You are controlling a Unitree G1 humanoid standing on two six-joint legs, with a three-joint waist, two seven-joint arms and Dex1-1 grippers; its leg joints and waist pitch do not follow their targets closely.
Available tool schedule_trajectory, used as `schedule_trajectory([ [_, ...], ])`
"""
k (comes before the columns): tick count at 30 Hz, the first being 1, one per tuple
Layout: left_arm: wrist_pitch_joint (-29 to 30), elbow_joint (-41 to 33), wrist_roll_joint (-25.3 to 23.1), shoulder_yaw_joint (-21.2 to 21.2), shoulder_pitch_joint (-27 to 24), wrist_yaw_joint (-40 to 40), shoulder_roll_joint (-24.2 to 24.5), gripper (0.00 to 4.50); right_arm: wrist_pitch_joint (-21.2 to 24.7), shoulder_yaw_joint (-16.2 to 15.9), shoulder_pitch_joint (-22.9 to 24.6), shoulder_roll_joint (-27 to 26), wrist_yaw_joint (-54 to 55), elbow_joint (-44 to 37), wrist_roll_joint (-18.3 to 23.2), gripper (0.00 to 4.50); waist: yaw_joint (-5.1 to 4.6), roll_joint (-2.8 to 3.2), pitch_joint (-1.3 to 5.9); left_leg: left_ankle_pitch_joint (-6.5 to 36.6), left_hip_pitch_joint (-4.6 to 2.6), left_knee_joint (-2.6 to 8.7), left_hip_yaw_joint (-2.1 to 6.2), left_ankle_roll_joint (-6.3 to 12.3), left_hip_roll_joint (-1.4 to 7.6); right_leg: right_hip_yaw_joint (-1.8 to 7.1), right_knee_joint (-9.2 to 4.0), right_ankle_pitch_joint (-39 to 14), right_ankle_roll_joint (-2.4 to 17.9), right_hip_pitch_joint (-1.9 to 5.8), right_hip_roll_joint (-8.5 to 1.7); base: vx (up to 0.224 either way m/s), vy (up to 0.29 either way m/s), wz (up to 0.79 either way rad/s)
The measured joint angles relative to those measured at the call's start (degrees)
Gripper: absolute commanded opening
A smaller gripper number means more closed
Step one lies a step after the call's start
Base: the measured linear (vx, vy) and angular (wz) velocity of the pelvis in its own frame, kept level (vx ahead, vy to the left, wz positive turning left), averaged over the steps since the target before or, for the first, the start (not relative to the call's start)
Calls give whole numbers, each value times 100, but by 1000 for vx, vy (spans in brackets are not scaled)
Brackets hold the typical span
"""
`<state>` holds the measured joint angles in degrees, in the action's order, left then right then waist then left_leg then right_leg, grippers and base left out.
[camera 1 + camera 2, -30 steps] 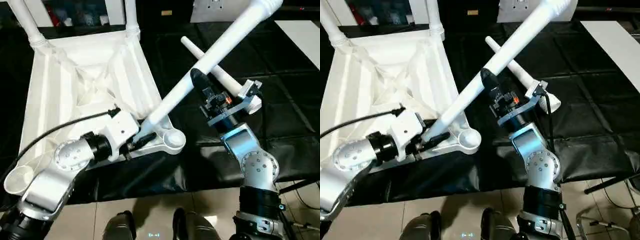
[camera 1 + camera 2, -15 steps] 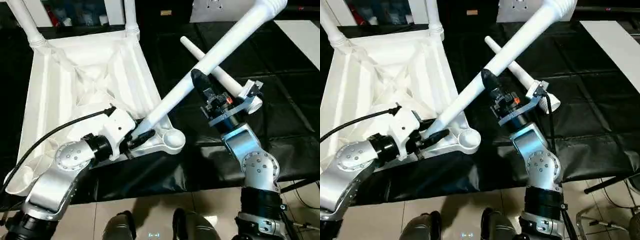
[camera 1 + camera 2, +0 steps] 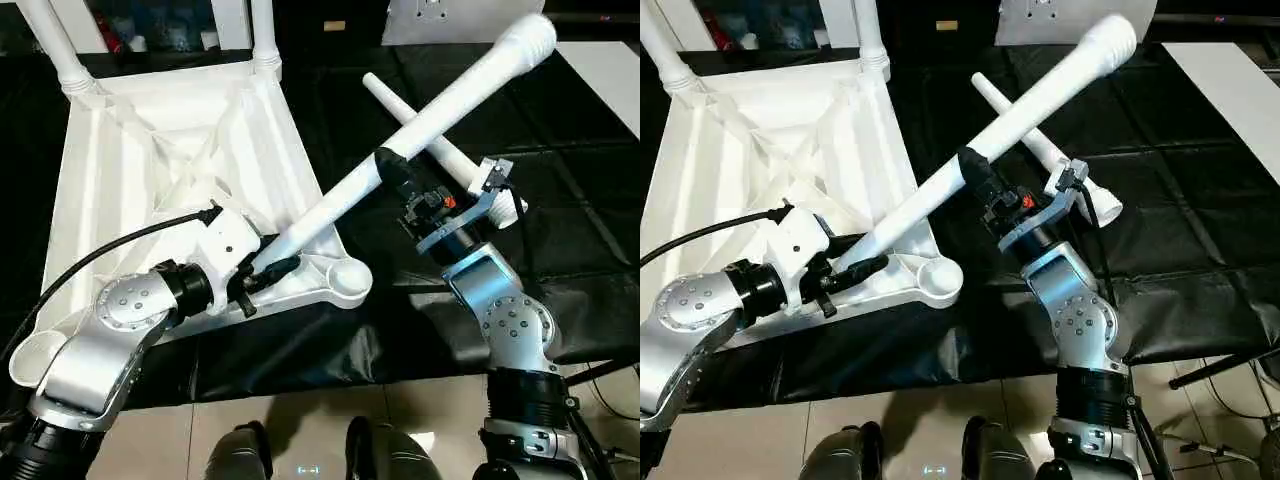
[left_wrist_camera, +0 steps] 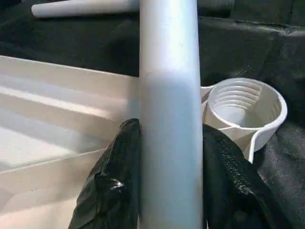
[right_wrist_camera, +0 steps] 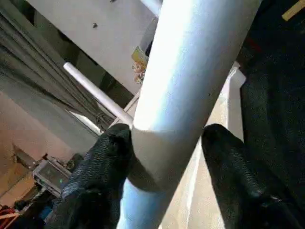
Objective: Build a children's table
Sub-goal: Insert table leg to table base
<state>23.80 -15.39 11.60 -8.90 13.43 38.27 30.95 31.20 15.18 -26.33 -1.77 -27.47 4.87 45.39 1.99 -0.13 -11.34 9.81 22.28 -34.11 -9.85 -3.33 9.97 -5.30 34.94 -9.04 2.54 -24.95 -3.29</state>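
Table top [image 3: 170,190]: white, lying upside-down w/ X-ribbed underside up, on the black-covered worktable [image 3: 560,230]. Two legs [image 3: 45,45] already stand in its far corner sockets; near-left socket [image 3: 40,360] and near-right socket [image 3: 345,282] are open.

L gripper [image 3: 268,272]: at the near edge of the top, just beside the near-right socket. Black fingers [image 4: 114,181] closed on the narrow end of a long leg [image 3: 440,105], one on each side, both touching the tube. The narrow end lies over the top's near edge, beside the socket, not in it.

Long leg: runs diagonally up and to the right, above the worktable; wide ribbed end highest, at far right.

R gripper [image 3: 392,170]: around the same leg near mid-length. Fingers [image 5: 102,167] straddle the tube; in the R wrist view both pads touch, so grip looks closed.

Fourth leg [image 3: 440,150]: flat on the worktable, crossing beneath the raised leg, behind the R gripper.
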Motion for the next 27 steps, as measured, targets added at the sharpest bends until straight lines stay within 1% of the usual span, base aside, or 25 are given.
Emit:
schedule_trajectory([
  [5, 11, 0, 1, 26, 37, 11, 3, 137, -60, -50, -46, 133, -20, 48, -61, 325, -2, 0, 0, 0, -1, 0, 0, 0, 0, 0, 0, 2, 3, 1, 0, 0, 0, 0],
  [6, 26, 0, 1, 27, 37, 9, -1, 137, -68, -64, -47, 164, -34, 61, -91, 325, -2, 0, 0, 0, -1, 0, 0, 0, 0, 0, 0, 3, 4, 0, 0, 0, 0, 0],
  [8, 66, 0, 7, 35, 37, 2, -17, 137, -85, -99, -53, 209, -43, 86, -136, 350, -3, 0, 0, 0, -1, 0, 0, 0, 0, 0, 0, 4, 7, 1, 0, 0, 0, 0],
  [10, 128, 1, 30, 114, 42, -32, -48, 137, -126, -157, -53, 307, -72, 103, -248, 357, -3, 0, 0, 0, -1, -1, 0, 0, 0, 0, 2, 8, 13, 0, 0, 0, 0, 0],
  [16, 194, 23, 136, 375, 105, -107, -64, 137, -164, -246, -26, 545, -130, 268, -526, 425, 1, 0, 0, 0, 0, -5, 0, 1, 0, 0, 2, 8, 13, 2, 0, 0, 0, 0],
  [17, 194, 26, 143, 390, 105, -106, -64, 137, -167, -272, -23, 591, -146, 278, -560, 425, 2, 0, 0, 0, 0, -6, 0, 1, 0, 0, 2, 8, 13, 2, 0, 0, 0, 0],
  [18, 194, 31, 156, 394, 105, -104, -63, 137, -178, -279, -23, 636, -159, 282, -585, 440, 2, 0, 0, 0, 0, -5, 0, 1, 0, 0, 2, 8, 13, 2, 0, 0, 0, 0],
  [20, 212, 31, 158, 394, 105, -93, -39, 137, -280, -387, -20, 821, -236, 281, -758, 445, 4, 0, 0, -1, 0, -6, 0, 2, 0, 0, 2, 8, 13, 2, 0, 0, 0, 0],
  [22, 257, 32, 164, 411, 111, -73, 39, 137, -665, -662, -7, 1261, -390, 279, -1273, 450, 14, -1, 0, -1, 2, -8, 0, 2, 0, 0, 2, 8, 13, 2, 0, 0, 0, 0],
  [23, 280, 37, 164, 431, 112, -67, 73, 137, -861, -729, -6, 1423, -434, 275, -1523, 450, 16, -2, 1, -1, 2, -9, 0, 3, 0, 0, 2, 7, 12, 3, 0, 0, 0, 0],
  [25, 369, 43, 165, 462, 125, 5, 185, 137, -1667, -1194, -6, 1977, -568, 254, -2434, 450, 16, -2, 1, -1, 3, -12, 0, 3, 0, 0, 4, 3, 5, 1, 0, 0, 0, 0],
  [27, 432, 52, 165, 476, 133, 31, 242, 137, -2413, -1518, -20, 2373, -637, 244, -3223, 450, 11, -2, 1, -1, 2, -13, 0, 3, 0, 0, 6, 1, 2, 2, 0, 0, 0, 0],
])
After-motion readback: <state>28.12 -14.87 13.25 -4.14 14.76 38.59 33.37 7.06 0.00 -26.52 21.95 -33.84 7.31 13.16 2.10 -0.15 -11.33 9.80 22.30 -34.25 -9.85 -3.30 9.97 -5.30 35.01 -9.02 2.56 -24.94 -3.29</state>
